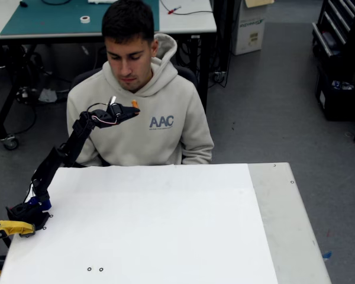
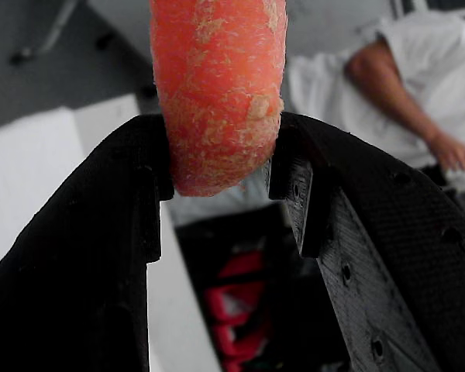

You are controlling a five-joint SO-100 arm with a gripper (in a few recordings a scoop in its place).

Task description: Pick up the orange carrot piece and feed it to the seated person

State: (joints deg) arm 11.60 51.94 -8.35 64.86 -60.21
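Item: gripper [image 1: 132,109] is clamping the carrot [image 1: 135,104] at its lower end, raised before the person's [image 1: 142,100] chest, below the chin. Carrot [image 2: 217,93] is looking light, stiff, rough-skinned, likely non-slip; hold is gripping low, so tipping is possible. White table [image 1: 165,225] is lying beneath; grey floor is showing at right.

The stubby, rough orange carrot piece [image 1: 135,104] [image 2: 217,93] sits upright, apparently just below the chin of the seated person in a beige hoodie [image 1: 143,118].
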